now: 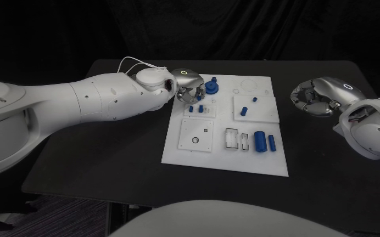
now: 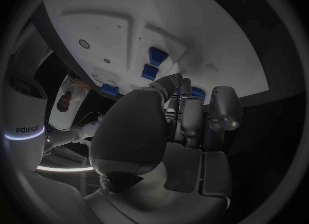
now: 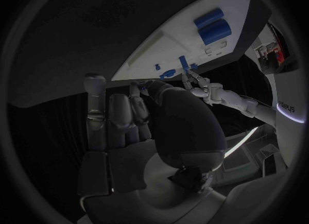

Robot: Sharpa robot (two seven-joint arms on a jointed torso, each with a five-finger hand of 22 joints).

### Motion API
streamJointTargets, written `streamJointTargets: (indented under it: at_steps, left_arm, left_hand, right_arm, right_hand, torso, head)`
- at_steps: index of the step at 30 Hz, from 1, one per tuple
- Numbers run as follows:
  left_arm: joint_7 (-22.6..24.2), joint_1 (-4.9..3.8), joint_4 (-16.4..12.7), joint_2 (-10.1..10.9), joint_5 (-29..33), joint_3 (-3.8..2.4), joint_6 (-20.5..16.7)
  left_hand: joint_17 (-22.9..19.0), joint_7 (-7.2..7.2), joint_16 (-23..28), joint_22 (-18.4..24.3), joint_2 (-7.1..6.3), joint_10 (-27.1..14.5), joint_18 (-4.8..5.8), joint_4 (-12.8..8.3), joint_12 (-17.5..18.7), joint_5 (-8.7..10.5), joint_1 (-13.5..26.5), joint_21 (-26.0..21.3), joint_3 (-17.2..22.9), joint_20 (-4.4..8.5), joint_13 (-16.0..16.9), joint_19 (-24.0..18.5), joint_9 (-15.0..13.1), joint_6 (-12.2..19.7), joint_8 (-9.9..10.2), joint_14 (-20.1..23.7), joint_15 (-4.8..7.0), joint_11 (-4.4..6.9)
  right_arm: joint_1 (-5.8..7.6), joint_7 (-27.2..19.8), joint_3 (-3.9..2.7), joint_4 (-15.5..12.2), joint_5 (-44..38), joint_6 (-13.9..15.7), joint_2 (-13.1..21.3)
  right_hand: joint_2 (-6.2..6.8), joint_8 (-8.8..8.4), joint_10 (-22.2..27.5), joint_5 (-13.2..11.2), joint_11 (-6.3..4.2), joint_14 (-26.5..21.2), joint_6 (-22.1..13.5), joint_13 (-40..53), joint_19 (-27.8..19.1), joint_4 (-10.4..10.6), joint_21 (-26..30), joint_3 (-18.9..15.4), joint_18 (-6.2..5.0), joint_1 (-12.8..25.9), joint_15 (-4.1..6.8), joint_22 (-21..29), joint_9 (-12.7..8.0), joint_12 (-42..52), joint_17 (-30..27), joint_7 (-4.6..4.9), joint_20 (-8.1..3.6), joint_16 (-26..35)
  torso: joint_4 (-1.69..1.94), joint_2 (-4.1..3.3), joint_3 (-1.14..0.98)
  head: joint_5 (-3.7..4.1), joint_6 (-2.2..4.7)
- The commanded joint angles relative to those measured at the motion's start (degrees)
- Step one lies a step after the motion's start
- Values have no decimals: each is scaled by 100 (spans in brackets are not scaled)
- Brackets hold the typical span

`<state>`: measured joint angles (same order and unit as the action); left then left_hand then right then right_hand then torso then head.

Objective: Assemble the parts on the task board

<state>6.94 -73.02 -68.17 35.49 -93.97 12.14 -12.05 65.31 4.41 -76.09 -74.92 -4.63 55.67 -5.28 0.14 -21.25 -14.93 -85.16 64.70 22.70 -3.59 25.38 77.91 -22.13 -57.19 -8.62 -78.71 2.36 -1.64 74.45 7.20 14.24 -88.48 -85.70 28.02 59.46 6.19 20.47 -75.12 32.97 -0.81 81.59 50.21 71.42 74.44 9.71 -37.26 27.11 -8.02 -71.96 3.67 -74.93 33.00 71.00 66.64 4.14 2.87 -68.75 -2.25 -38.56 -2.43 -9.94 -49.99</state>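
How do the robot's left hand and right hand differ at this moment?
The left hand is over the task board, at a blue part near its far edge; the right hand hangs beside the board, over the black table. The right hand's fingers curl on nothing. Both are silver.

The left arm reaches across from the left, its left hand lowered with fingers pointing down and close together (whether they pinch anything is hard to tell). The right arm enters from the right, its right hand raised, fingers curled inward around nothing.
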Motion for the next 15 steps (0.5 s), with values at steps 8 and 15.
streamJointTargets:
  at_steps: [8, 15]
  left_arm:
    - [59, 50, 14, 0, -27, 3, 160]
    - [53, 55, 24, 11, -27, 3, 122]
  left_hand:
    - [-72, -113, 56, -798, -36, 20, -9, -69, 137, 31, 7, -66, 46, -23, -86, -76, 77, 411, 256, 83, -19, -24]
    - [-189, -296, 105, -776, -80, -42, -24, -120, 249, 48, 21, -151, 111, -45, -153, -128, 211, 855, 489, 149, -57, -74]
  right_arm:
    - [-17, 101, -4, -4, -15, -41, 0]
    - [-19, 105, -4, -3, -15, -47, 2]
  right_hand:
    - [-9, 13, 42, 16, 4, -36, -42, -3, -37, -24, 27, 14, -18, -48, 14, -421, 9, -31, -6, 8, -17, 28]
    - [-14, 14, 40, 17, 3, -35, -41, -2, -39, -28, 32, 17, -19, -54, 15, -420, 10, -30, -3, 8, -17, 26]
  torso:
    - [-4, -1, 0]
    - [1, 0, 1]
  head:
    - [-12, -1]
    - [-7, -1]
